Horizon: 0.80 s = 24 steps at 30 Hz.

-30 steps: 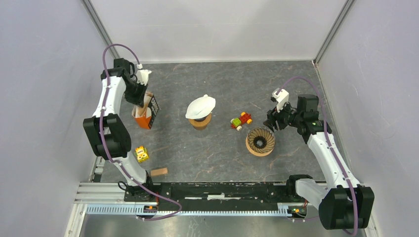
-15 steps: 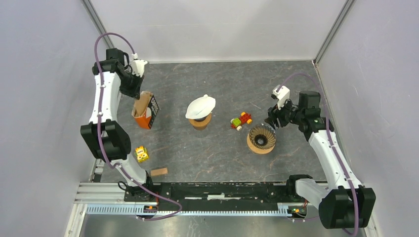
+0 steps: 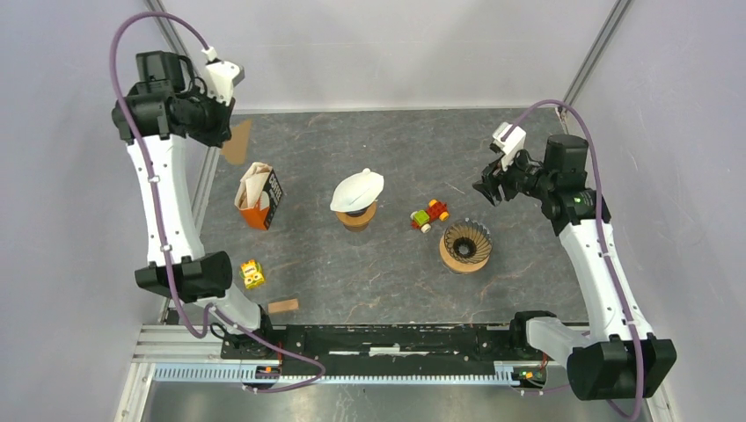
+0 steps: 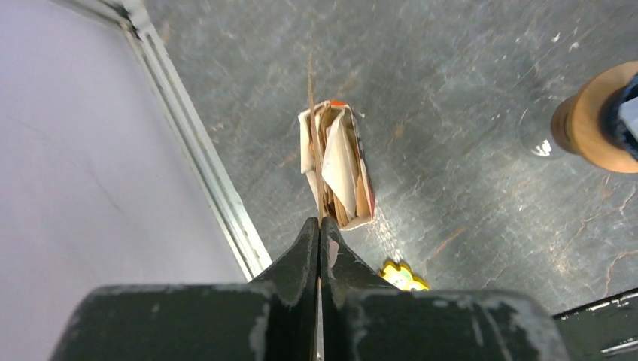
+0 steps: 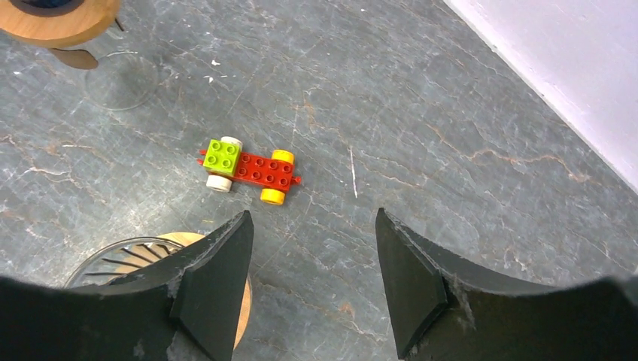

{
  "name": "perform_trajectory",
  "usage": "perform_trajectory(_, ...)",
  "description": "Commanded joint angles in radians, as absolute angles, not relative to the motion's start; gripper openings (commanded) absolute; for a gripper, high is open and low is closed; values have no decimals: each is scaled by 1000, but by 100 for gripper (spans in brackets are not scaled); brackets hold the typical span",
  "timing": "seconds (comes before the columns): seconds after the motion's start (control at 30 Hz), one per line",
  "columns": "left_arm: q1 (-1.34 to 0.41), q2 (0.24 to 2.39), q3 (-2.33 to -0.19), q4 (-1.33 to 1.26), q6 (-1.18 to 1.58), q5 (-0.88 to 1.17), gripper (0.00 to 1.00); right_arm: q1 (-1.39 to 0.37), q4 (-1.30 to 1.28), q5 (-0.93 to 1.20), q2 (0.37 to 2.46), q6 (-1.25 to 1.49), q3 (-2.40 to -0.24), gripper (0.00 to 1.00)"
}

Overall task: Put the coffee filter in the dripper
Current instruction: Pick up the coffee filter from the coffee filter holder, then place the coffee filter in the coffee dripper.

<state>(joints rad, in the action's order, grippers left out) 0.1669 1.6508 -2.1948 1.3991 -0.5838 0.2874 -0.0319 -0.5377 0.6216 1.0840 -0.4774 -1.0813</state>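
Observation:
My left gripper point(image 3: 226, 133) is raised over the table's back left corner, shut on a brown coffee filter point(image 3: 236, 141) that hangs free of the box. In the left wrist view the filter point(image 4: 311, 113) shows edge-on, a thin brown sheet coming out between my closed fingertips point(image 4: 320, 222). The dripper point(image 3: 465, 247), a ribbed glass cone in a wooden collar, stands at the right of the table with nothing in it. My right gripper point(image 3: 486, 189) hovers open behind the dripper; in the right wrist view the dripper's rim point(image 5: 132, 254) shows at lower left beside my open gripper point(image 5: 312, 226).
An open orange and black filter box point(image 3: 259, 195) point(image 4: 336, 167) stands below my left gripper. A wood-collared vessel with a white cap point(image 3: 357, 200) stands mid-table. A toy brick car point(image 3: 429, 214) point(image 5: 248, 169) lies near the dripper. A yellow block point(image 3: 252, 274) and a wooden block point(image 3: 283, 306) lie front left.
My left arm rose and swung to the back left, drawing the brown filter up out of the box. My right arm lifted up and back from the dripper, still open.

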Motion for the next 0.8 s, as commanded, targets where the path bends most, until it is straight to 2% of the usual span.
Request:
perform_trajectory(0.0,164,1602,-2322,1471,-576,378,2,-35,-536,693,1063,-491,-1118,68)
perform_trajectory(0.27,41,1627,-2589,1515,-401,527,2,-120,-476,767,1057,-443,-1181,70)
perform_trajectory(0.5,-209,1678,-2784,1521,-276,581,2,-285,-381,784,1103,-397,-1265,72)
perform_trajectory(0.77,-422,1736,-2805,1561,-306,675,2,-349,-409,862,1114,-462,-1402,87)
